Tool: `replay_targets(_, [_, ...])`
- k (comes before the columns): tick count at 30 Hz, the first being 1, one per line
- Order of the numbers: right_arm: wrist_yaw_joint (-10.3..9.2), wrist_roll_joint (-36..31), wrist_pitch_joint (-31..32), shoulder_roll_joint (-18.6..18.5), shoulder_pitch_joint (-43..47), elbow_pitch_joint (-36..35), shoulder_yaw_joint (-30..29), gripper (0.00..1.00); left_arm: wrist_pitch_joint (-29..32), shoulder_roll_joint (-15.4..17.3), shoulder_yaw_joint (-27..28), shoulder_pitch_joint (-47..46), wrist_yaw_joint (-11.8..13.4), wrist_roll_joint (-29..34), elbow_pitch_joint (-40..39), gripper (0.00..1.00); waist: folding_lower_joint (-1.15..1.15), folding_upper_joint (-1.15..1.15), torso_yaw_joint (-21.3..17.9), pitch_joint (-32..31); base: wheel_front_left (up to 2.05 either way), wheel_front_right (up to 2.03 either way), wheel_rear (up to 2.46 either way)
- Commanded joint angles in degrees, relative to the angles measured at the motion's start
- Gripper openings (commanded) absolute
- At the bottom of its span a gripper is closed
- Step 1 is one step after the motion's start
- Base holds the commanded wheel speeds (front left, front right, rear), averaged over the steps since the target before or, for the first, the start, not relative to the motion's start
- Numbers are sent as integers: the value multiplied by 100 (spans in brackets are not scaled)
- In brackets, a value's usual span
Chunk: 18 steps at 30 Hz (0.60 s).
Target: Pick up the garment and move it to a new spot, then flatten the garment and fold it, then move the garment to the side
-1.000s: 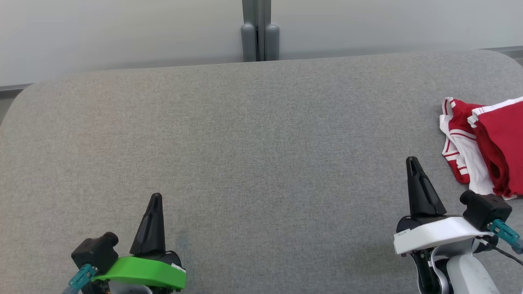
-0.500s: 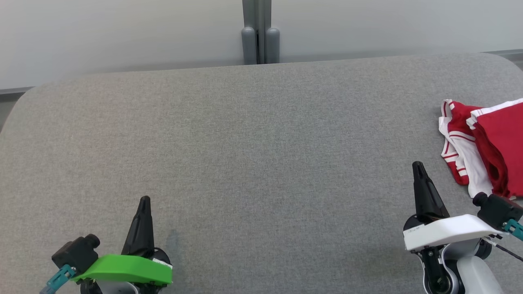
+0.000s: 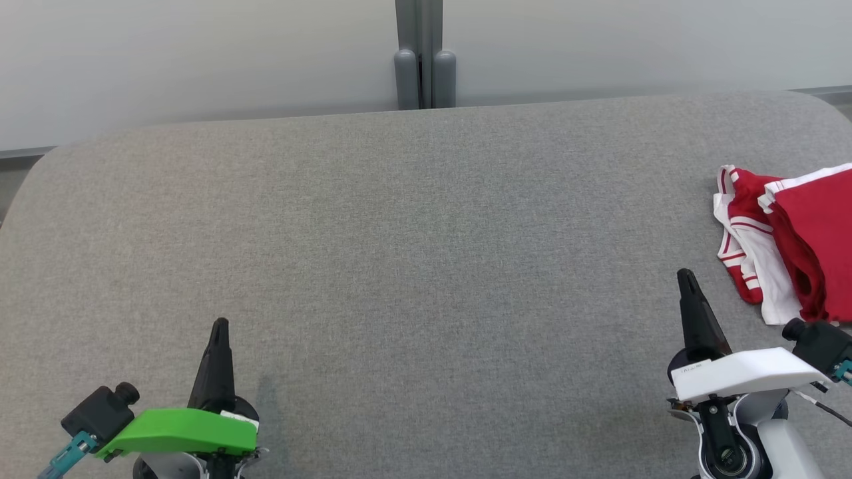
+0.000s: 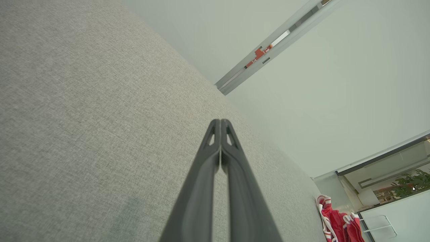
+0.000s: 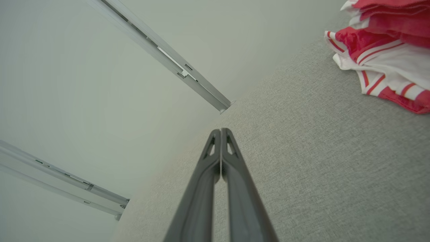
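The garment is a red and white piece, folded in a stack at the table's right edge and partly cut off by the head view; it also shows as a red heap far off in the left wrist view and as the garment at the upper right of the right wrist view. My right gripper is shut and empty, a short way left of and nearer than the garment. At the lower left my left gripper is shut too, holding nothing, over bare cloth. Both pairs of fingertips press together in the wrist views.
The grey cloth-covered table has rounded far corners. A pale wall with a grey post stands behind its far edge. In the left wrist view a green plant and a white frame show beyond the table's end.
Both grippers have drawn back toward the view's lower edge, the left one going left, the right one right. The head view has tilted slightly. The garment lies as before.
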Motion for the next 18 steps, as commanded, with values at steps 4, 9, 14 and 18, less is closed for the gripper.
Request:
replay_targets(4, [-2,411,99,-41,-133,-12,-47,0,84,45,84,-173,-45,-378,-36,0,0,0,2,-18,0,0,0])
replay_targets(9, [-2,770,190,-47,-139,24,-75,0,171,52,149,-198,-54,-699,-8,0,0,0,3,-39,0,0,0])
replay_targets(14, [-3,1093,265,-52,-141,58,-103,0,253,57,204,-221,-60,-995,18,0,0,0,5,-60,0,0,0])
replay_targets(18, [-3,1352,333,-55,-141,84,-127,0,319,59,248,-237,-68,-1220,40,0,0,0,6,-76,0,0,0])
